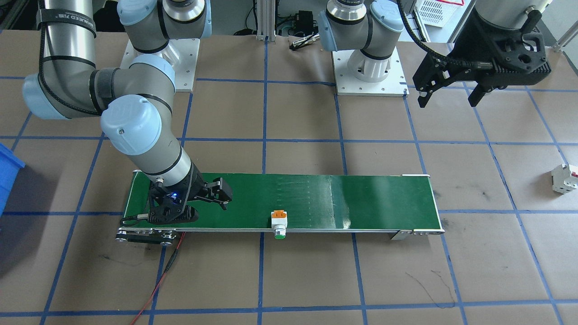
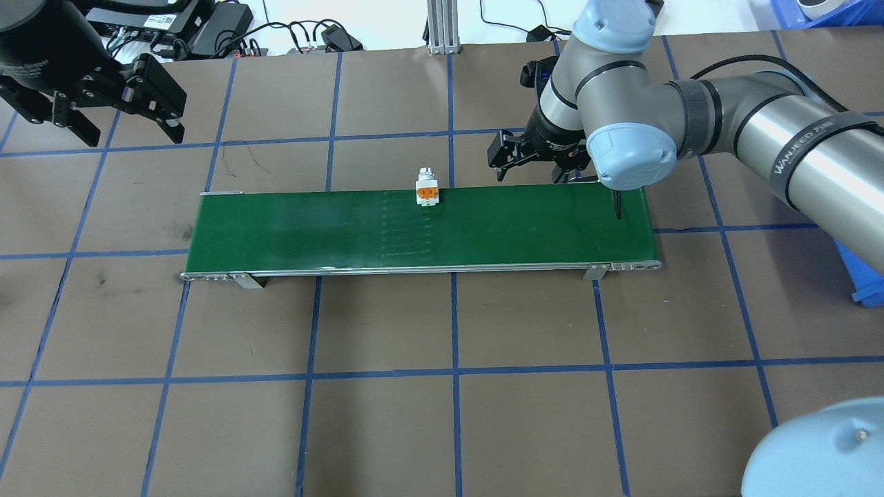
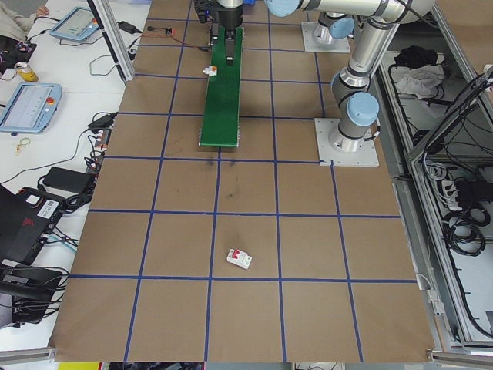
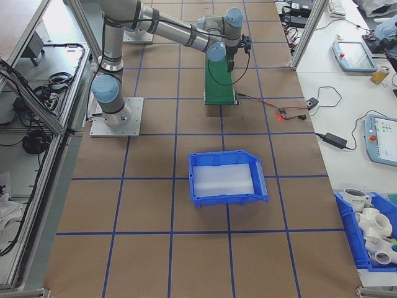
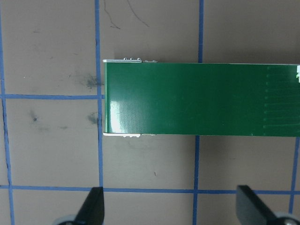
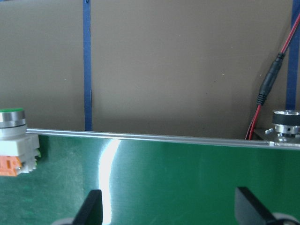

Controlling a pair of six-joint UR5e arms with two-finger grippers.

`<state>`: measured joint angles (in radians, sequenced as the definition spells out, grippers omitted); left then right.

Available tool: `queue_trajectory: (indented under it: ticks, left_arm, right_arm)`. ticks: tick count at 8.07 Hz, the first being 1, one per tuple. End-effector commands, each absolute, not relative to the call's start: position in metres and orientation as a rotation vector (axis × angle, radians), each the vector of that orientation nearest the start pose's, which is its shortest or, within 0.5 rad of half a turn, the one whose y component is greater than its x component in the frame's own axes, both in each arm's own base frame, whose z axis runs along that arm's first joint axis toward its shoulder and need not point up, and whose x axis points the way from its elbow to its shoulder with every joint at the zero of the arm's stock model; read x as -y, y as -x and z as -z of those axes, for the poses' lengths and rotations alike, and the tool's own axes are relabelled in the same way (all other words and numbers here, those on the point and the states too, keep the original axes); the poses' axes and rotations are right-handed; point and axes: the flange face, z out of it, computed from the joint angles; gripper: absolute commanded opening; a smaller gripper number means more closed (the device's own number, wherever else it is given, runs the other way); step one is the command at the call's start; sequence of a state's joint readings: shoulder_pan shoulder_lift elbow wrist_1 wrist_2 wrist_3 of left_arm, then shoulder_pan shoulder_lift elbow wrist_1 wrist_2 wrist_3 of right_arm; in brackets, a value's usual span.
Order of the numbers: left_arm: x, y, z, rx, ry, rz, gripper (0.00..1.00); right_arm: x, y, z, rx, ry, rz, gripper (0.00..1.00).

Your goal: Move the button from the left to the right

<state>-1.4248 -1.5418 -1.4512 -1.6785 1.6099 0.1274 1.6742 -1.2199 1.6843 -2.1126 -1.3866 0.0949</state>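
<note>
Button (image 2: pixel 428 190) mid-belt (image 2: pixel 311 228), ungrasped; my right pincer (image 2: pixel 535 166) apart, waiting beside; left pincer (image 2: pixel 117 103) apart, away.

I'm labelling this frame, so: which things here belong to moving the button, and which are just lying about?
In the job:
- button
- green conveyor belt it lies on
- right hand, open over the belt

Lying about:
- white breaker
- blue bin
- left hand, open, away from the belt

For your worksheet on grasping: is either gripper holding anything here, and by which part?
Nothing is held. Both the left gripper and right gripper are open and empty; the button lies alone on the conveyor belt.
</note>
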Motion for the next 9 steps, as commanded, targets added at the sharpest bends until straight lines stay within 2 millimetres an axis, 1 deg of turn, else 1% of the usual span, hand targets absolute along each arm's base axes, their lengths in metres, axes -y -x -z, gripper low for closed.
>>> queue_trajectory:
  ticks: [1, 2, 3, 4, 5, 6, 8, 9]
  left_arm:
    - [0.494, 0.066, -0.547, -3.124, 0.136, 0.056, 1.0]
    - [0.494, 0.067, -0.543, -3.125, 0.144, 0.044, 1.0]
    - [0.493, 0.066, -0.54, -3.121, 0.149, 0.034, 1.0]
    - [0.493, 0.067, -0.539, -3.122, 0.146, 0.032, 1.0]
    - [0.492, 0.067, -0.539, -3.122, 0.146, 0.032, 1.0]
    - [0.493, 0.067, -0.537, -3.123, 0.144, 0.024, 1.0]
    - [0.493, 0.067, -0.537, -3.122, 0.144, 0.022, 1.0]
    - [0.492, 0.066, -0.535, -3.117, 0.144, 0.016, 1.0]
  right_arm:
    - [0.585, -0.218, -0.297, -2.917, -0.163, 0.099, 1.0]
    - [0.587, -0.221, -0.295, -2.912, -0.163, 0.126, 1.0]
    - [0.587, -0.231, -0.294, -2.903, -0.156, 0.153, 1.0]
    - [0.585, -0.245, -0.284, -2.905, -0.159, 0.14, 1.0]
    - [0.583, -0.261, -0.279, -2.896, -0.187, 0.156, 1.0]
    - [0.586, -0.263, -0.274, -2.891, -0.194, 0.176, 1.0]
    - [0.588, -0.262, -0.254, -2.914, -0.179, 0.146, 1.0]
    - [0.589, -0.259, -0.244, -2.951, -0.121, 0.142, 1.0]
